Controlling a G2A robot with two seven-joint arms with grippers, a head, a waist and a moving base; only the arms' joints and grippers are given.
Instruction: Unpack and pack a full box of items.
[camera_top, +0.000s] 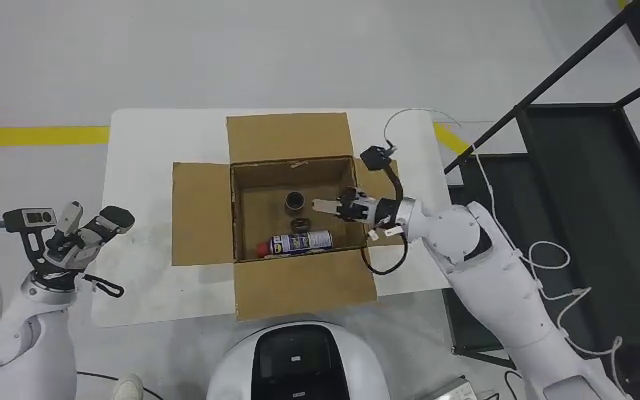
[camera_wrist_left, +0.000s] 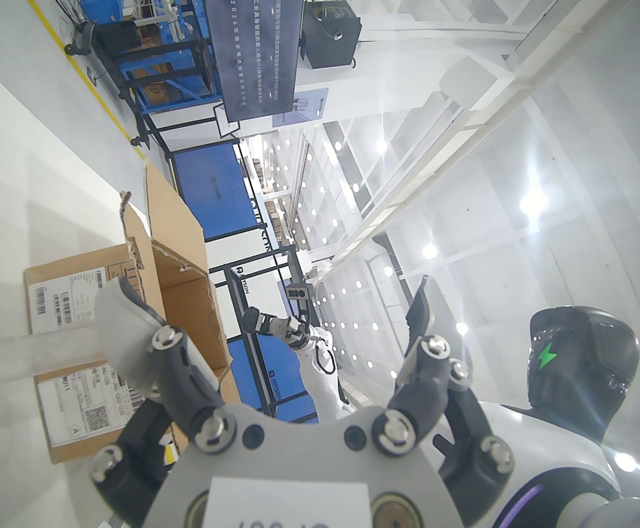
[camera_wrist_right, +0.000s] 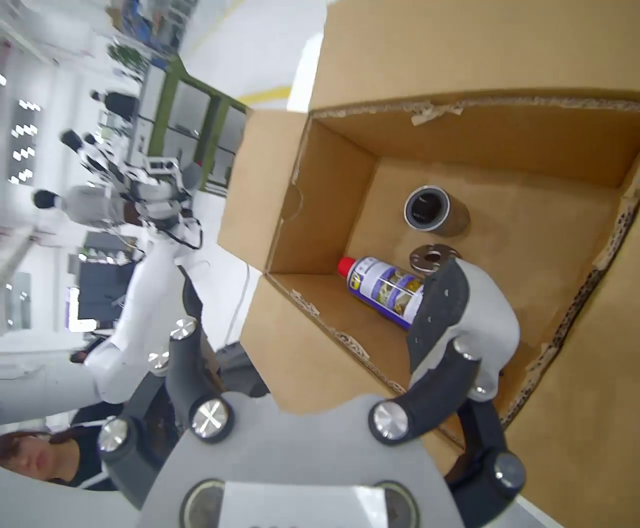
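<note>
An open cardboard box (camera_top: 205, 215) stands mid-table with its flaps folded out. Inside lie a spray can (camera_top: 300, 242) with a red cap, a dark cylinder (camera_top: 295, 202) and a small metal flange (camera_wrist_right: 432, 257). In the right wrist view the spray can (camera_wrist_right: 385, 290) rests along the near wall, with the cylinder (camera_wrist_right: 435, 210) beyond it. My right gripper (camera_top: 338, 208) hangs open over the box's right side, above the items and holding nothing. My left gripper (camera_top: 95, 228) is off the table's left edge, open and empty, its fingers (camera_wrist_left: 125, 320) spread wide beside the box's flap (camera_wrist_left: 175, 280).
The white table (camera_top: 150, 150) has bare room left of the box and along its far edge. A black metal rack (camera_top: 570, 160) stands close on the right. A yellow floor line (camera_top: 50, 133) runs behind the table.
</note>
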